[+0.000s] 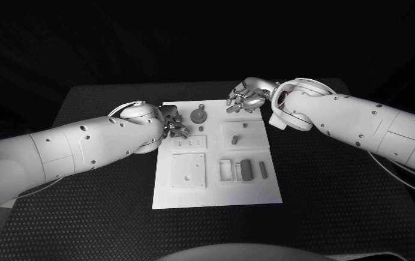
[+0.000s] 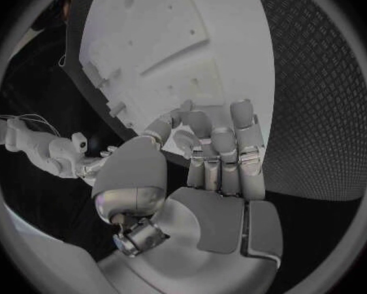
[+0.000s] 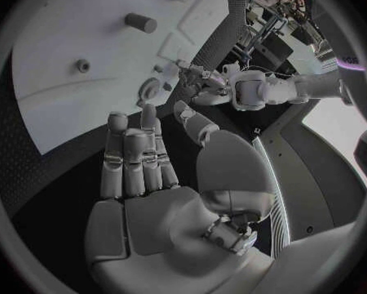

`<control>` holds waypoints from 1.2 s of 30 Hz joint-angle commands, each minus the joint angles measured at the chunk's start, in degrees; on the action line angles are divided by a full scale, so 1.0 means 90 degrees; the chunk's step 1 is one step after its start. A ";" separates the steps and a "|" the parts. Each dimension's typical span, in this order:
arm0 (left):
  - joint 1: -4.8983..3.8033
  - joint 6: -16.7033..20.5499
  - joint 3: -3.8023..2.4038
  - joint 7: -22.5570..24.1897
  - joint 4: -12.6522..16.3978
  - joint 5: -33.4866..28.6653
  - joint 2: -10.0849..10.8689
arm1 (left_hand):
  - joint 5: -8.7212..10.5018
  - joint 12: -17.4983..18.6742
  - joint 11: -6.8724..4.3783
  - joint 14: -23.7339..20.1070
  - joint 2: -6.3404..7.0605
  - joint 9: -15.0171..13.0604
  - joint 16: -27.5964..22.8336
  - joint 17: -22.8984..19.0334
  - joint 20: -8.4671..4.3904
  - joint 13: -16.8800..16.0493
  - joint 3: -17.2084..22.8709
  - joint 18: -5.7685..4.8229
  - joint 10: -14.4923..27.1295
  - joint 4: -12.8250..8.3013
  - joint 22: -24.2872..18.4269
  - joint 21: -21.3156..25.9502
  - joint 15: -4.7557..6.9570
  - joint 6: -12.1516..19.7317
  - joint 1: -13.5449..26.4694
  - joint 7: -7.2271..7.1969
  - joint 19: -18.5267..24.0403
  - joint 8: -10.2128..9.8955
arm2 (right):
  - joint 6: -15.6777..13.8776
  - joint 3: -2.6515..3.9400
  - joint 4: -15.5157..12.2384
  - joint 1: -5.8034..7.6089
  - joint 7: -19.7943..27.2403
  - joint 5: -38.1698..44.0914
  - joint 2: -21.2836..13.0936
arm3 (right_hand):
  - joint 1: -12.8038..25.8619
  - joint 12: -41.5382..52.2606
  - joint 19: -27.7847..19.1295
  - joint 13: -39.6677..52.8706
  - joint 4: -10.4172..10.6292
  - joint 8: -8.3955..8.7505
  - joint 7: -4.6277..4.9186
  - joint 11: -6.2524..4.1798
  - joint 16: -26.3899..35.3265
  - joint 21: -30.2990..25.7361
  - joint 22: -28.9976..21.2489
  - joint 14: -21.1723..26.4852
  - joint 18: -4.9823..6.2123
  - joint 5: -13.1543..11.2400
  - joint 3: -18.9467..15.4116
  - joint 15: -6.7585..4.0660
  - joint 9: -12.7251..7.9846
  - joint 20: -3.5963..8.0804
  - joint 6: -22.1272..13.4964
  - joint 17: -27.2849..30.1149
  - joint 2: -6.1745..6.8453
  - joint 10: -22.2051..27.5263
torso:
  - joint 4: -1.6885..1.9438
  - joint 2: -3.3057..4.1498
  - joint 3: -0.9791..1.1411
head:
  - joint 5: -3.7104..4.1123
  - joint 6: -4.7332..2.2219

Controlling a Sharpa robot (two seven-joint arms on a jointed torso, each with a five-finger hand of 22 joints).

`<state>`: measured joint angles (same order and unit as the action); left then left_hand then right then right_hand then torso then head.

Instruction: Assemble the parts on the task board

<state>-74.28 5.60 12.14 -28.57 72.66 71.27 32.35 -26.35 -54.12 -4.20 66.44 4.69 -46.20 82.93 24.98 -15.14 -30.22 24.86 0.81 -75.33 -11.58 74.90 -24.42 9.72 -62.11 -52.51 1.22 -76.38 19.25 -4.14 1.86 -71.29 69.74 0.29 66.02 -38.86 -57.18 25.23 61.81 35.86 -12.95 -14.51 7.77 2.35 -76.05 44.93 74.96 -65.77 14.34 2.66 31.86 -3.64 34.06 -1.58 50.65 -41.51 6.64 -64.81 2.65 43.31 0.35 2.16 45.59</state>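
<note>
The white task board (image 1: 216,186) lies in the middle of the table. At its far end stands a round grey part with a peg (image 1: 200,116), also visible as the round part (image 3: 151,90). A short peg (image 1: 235,138) stands right of the middle, and a frame (image 1: 225,170) and two bars (image 1: 246,169) lie near the right edge. My left hand (image 1: 177,127) hovers at the board's left edge with its fingers (image 2: 220,140) curled and the thumb close to them; something small is probably held between them. My right hand (image 1: 244,99) is at the far right corner, its fingers (image 3: 134,153) partly curled, holding nothing.
A slotted plate (image 1: 189,144) and a square plate (image 1: 188,171) sit on the board's left half. Black ribbed table mat (image 1: 337,201) surrounds the board on all sides. Both forearms reach in over the mat from the sides.
</note>
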 commanded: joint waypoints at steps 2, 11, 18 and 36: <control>0.0042 -0.0013 0.0033 0.0004 0.0036 -0.0276 0.0072 | -0.0051 -0.0025 0.0032 0.0078 -0.0553 0.0000 -0.0010 -0.0012 -0.0018 0.0013 0.0570 -0.0024 -0.0012 -0.0522 0.0124 0.0002 0.0018 0.0132 -0.0659 0.0144 -0.0052 -0.0023 | 0.0092 0.0000 -0.0007 -0.0008 0.0043 -0.0009 0.0001 | 0.0060 0.0020 -0.0028 0.0008 0.0030 0.0021 0.0114 0.0024 0.0022 -0.0042 0.0102 0.0051 0.0073 0.0023 0.0010 -0.0009 0.0007 0.0021 0.0066 0.0009 -0.0019 0.0026 | -0.0007 0.0002 0.0004 | -0.0004 -0.0010; 0.0040 -0.0139 0.0030 -0.0080 0.0052 -0.1357 0.0104 | -0.0176 -0.0024 0.0008 0.0108 -0.0546 -0.0015 -0.0008 -0.0016 -0.0020 0.0023 0.0551 -0.0021 -0.0035 -0.0536 0.0128 -0.0001 0.0036 0.0044 -0.0696 0.0119 -0.0075 -0.0014 | 0.0092 0.0000 -0.0004 -0.0011 0.0043 -0.0009 -0.0004 | 0.0060 0.0020 -0.0028 0.0008 0.0030 0.0022 0.0114 0.0024 0.0022 -0.0042 0.0102 0.0052 0.0073 0.0023 0.0010 -0.0009 0.0008 0.0021 0.0066 0.0010 -0.0019 0.0025 | -0.0001 0.0000 0.0001 | 0.0010 -0.0003; 0.0039 -0.0173 0.0031 -0.0172 0.0120 -0.1628 0.0089 | -0.0204 -0.0025 0.0002 0.0112 -0.0550 -0.0021 -0.0008 -0.0017 -0.0020 0.0025 0.0542 -0.0022 -0.0038 -0.0539 0.0129 -0.0001 0.0041 0.0023 -0.0697 0.0112 -0.0077 -0.0011 | 0.0095 0.0000 -0.0006 -0.0011 0.0043 -0.0009 -0.0007 | 0.0060 0.0020 -0.0028 0.0009 0.0030 0.0022 0.0114 0.0024 0.0022 -0.0042 0.0102 0.0052 0.0073 0.0023 0.0010 -0.0009 0.0008 0.0021 0.0066 0.0010 -0.0019 0.0025 | -0.0004 0.0001 0.0003 | 0.0015 0.0003; 0.0039 0.0009 0.0032 -0.0358 0.0225 -0.1883 0.0076 | -0.0226 -0.0026 -0.0003 0.0114 -0.0553 -0.0026 -0.0007 -0.0017 -0.0022 0.0027 0.0532 -0.0023 -0.0040 -0.0537 0.0131 -0.0002 0.0046 0.0009 -0.0694 0.0107 -0.0081 -0.0011 | 0.0098 0.0000 -0.0008 -0.0011 0.0045 -0.0009 -0.0011 | 0.0060 0.0021 -0.0028 0.0008 0.0029 0.0023 0.0114 0.0024 0.0022 -0.0042 0.0103 0.0052 0.0073 0.0023 0.0010 -0.0009 0.0010 0.0021 0.0066 0.0010 -0.0018 0.0026 | -0.0004 0.0001 0.0005 | 0.0026 0.0026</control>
<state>-74.06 5.56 12.34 -31.04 74.57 55.48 33.13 -28.01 -54.12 -4.20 66.65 5.11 -46.36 82.93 24.92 -15.35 -30.04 24.78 0.80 -75.33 -11.66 74.92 -24.42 9.51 -62.32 -52.92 1.44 -76.63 19.07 -4.05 1.86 -71.28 69.68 0.29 65.97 -38.96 -57.18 25.23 61.82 35.86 -12.95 -14.51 7.81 2.35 -76.05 44.93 74.96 -65.80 14.35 2.66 31.86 -3.62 34.05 -1.58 50.61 -41.51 6.64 -64.81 2.60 43.32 0.41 2.38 45.80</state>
